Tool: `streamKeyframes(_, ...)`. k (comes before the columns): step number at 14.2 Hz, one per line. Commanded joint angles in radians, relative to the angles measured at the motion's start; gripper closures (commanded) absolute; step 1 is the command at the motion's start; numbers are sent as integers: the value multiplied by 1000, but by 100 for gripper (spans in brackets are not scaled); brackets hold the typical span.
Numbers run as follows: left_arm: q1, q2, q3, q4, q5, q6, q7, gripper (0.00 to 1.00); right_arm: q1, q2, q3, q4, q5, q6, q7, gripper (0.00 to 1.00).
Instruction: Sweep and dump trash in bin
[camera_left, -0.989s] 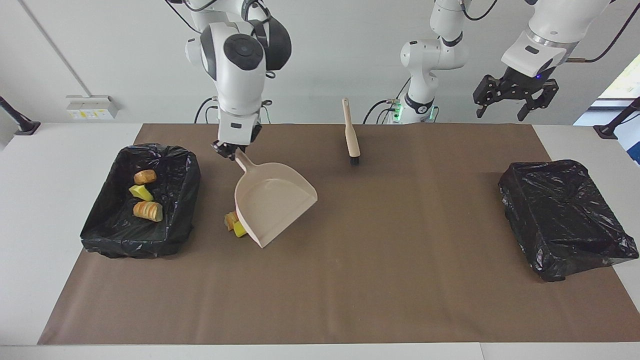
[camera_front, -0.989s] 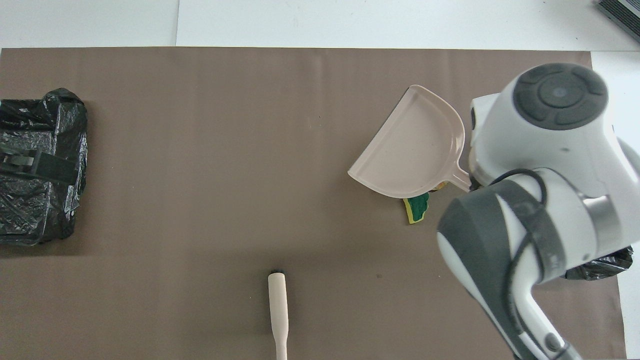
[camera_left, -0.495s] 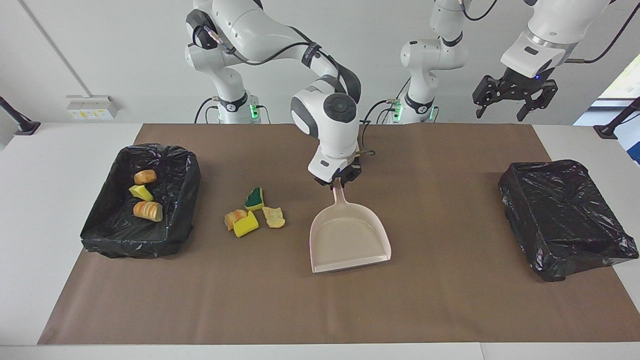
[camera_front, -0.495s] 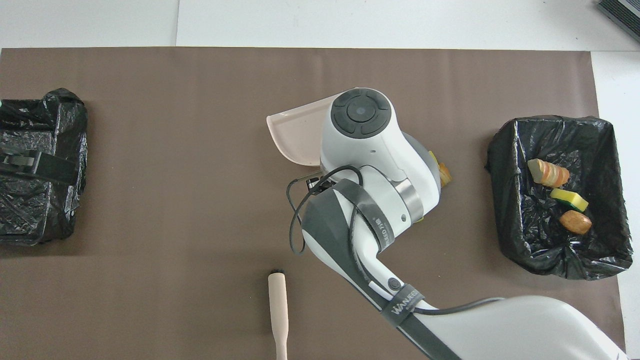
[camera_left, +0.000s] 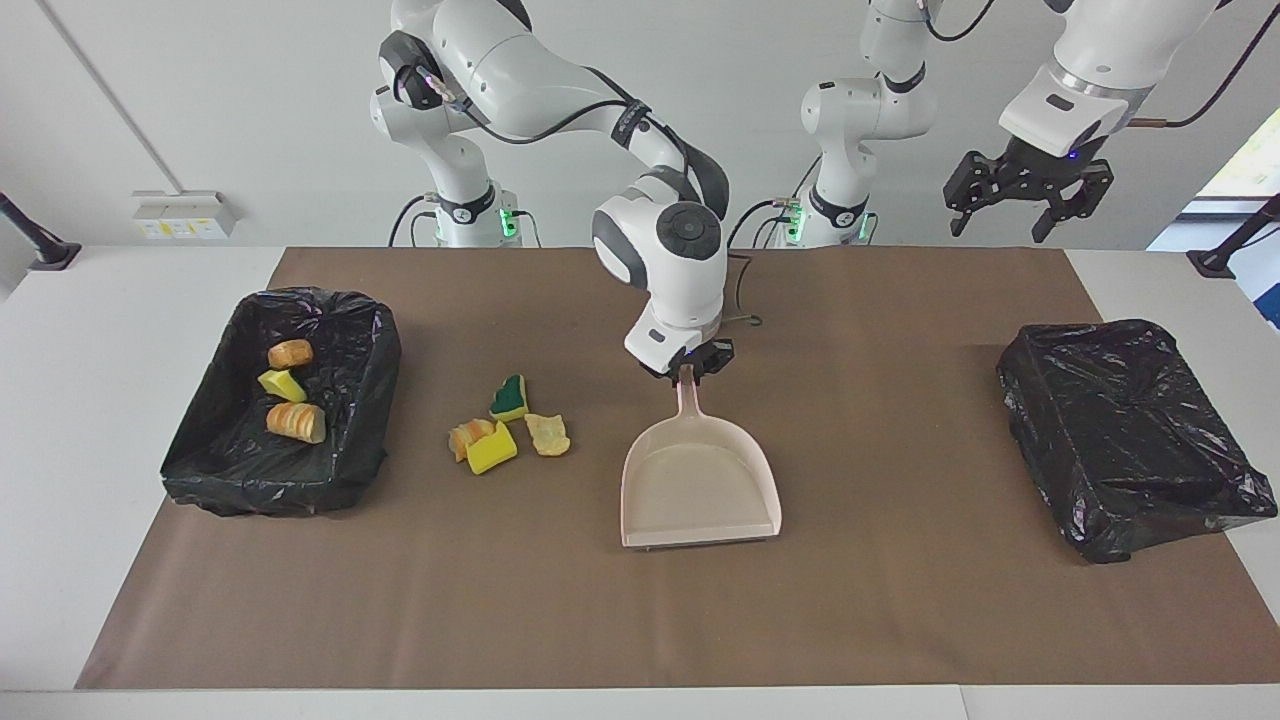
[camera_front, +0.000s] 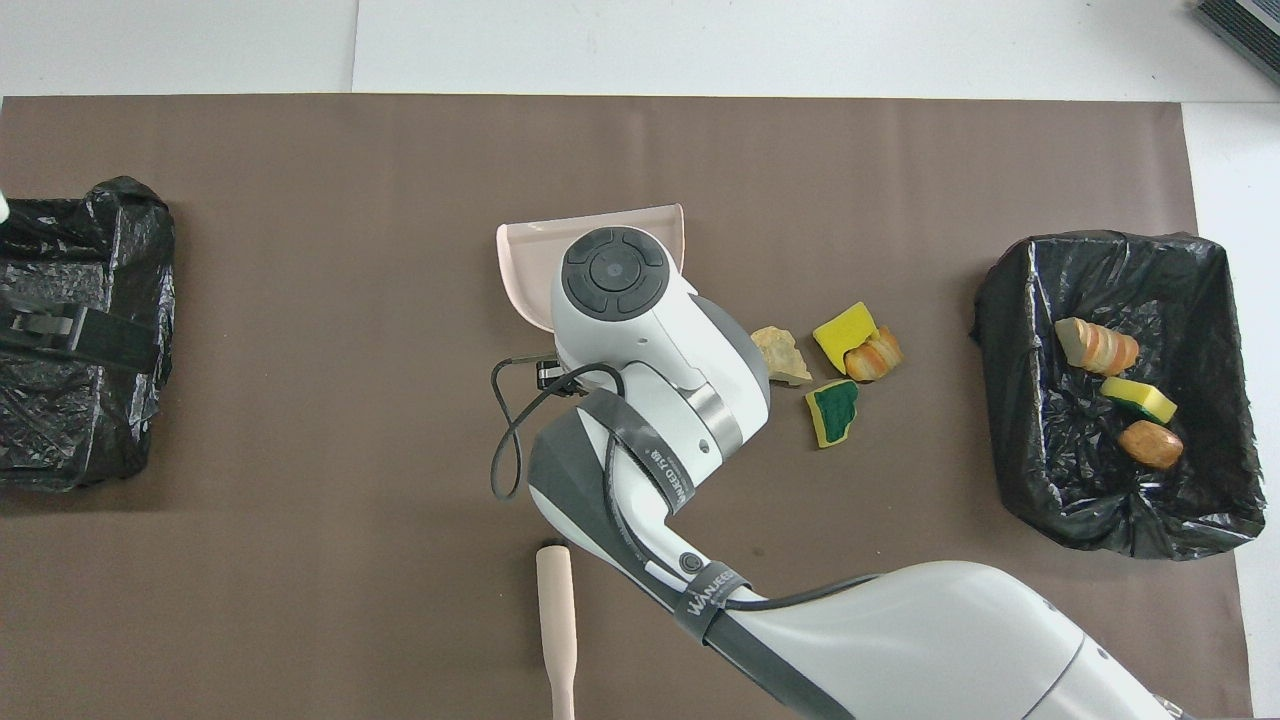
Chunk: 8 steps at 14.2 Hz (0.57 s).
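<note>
The trash: 4 chunks lie loose on the brown mat, beside my right gripper toward the right arm's end of the table; 3 more already sit in the open bin, further along that way. In my judgement the job is partly done.

My right gripper is clenched on the handle of the beige dustpan, which is held tilted, its handle raised over the mat, its open lip pointing away from the robots. That leaves the pan mouth side-on to the loose chunks; I judge it must be turned toward them before sweeping.

The brush lies unheld on the mat, hidden by my arm in the facing view. I assess it as the left arm's tool.

My left gripper waits raised, fingers spread and empty, toward the left arm's end, near a second black-bagged bin.

Writing: the strap on my right arm reads "WANEED", or close to it; the last letters are uncertain.
</note>
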<state>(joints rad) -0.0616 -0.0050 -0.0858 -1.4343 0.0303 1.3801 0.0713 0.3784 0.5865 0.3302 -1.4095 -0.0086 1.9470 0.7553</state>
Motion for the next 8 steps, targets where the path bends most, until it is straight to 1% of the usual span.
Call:
streamKeyframes(1, 6, -36, -3, -49, -6, 14, 34, 0, 1, 9, 0, 11, 16, 26, -16, 100)
streamKeyframes(3, 8, -38, -3, -51, -7, 13, 50, 0, 2, 4, 0, -19, 13, 46, -39, 100)
streamKeyframes(5, 8, -36, -3, -51, -7, 14, 50, 0, 7, 10, 0, -20, 13, 62, -43, 100)
streamKeyframes(8, 8, -36, -3, -51, -12, 33, 50, 0, 4, 10, -2, -29, 10, 61, -100, 100)
